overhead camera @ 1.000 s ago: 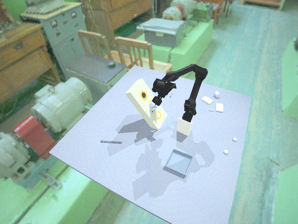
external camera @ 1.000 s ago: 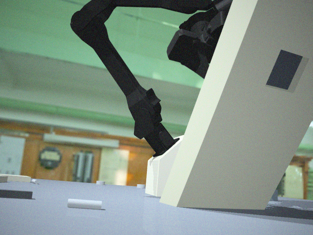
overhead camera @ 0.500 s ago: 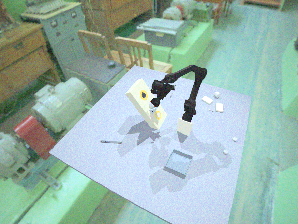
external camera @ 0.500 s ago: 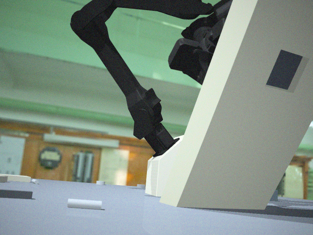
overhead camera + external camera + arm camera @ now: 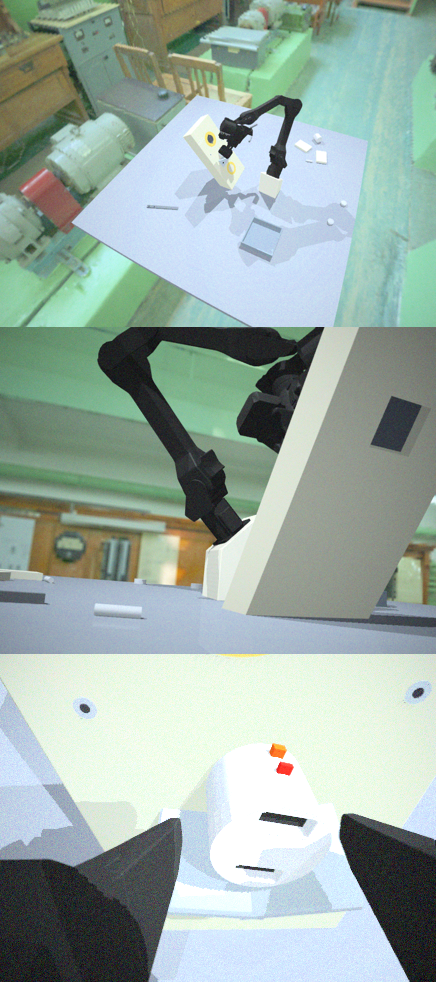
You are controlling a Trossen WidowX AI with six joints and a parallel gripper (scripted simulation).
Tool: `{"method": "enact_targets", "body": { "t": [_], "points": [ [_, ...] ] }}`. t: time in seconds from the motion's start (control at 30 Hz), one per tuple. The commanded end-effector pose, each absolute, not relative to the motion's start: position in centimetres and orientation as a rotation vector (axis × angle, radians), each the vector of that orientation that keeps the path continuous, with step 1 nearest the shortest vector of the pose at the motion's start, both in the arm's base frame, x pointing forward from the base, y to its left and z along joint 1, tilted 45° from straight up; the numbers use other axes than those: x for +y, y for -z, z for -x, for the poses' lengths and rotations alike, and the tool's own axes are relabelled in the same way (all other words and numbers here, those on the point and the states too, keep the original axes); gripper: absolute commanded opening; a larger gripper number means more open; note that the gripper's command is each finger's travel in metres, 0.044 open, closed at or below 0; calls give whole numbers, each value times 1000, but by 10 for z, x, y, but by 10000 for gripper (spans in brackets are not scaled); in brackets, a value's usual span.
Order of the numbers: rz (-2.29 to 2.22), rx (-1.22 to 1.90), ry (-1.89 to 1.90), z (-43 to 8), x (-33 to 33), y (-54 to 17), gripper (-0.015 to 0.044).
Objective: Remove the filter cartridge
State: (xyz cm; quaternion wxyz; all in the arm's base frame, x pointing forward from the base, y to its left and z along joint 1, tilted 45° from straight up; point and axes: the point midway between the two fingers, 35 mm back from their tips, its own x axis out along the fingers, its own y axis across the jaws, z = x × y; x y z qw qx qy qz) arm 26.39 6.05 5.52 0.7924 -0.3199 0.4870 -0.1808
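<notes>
The filter cartridge (image 5: 260, 789) is a white cylinder with two dark slots on its end face and orange and red marks on its side. It is outside the bore (image 5: 210, 138) and lies on a pale blue ledge (image 5: 305, 899) on the front of the tilted cream panel (image 5: 207, 123) (image 5: 334, 495) (image 5: 150, 729). My gripper (image 5: 260, 827) is open, with one finger on each side of the cartridge and visible gaps in the wrist view. The fingers are hidden in the exterior view. The blue-grey tray (image 5: 255, 250) is empty on the table.
A second yellow ring (image 5: 231, 167) marks the panel's lower face. A dark flat bar (image 5: 162, 207) lies left of the tray. Cream blocks (image 5: 303, 145) (image 5: 321, 157) and a white cylinder (image 5: 317, 138) lie behind the arm's base. Two small white discs (image 5: 343, 203) (image 5: 330, 221) lie at the right.
</notes>
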Motion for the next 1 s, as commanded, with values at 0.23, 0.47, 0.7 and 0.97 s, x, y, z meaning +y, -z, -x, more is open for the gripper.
{"method": "enact_targets", "body": {
  "t": [0.23, 0.47, 0.7, 0.97],
  "points": [
    [689, 1048, 391, -266, 57, -52, 272],
    [689, 1048, 391, -266, 57, -52, 225],
    [689, 1048, 391, -266, 57, -52, 159],
    [691, 1047, 393, -276, 65, -61, 0]
  ]
}}
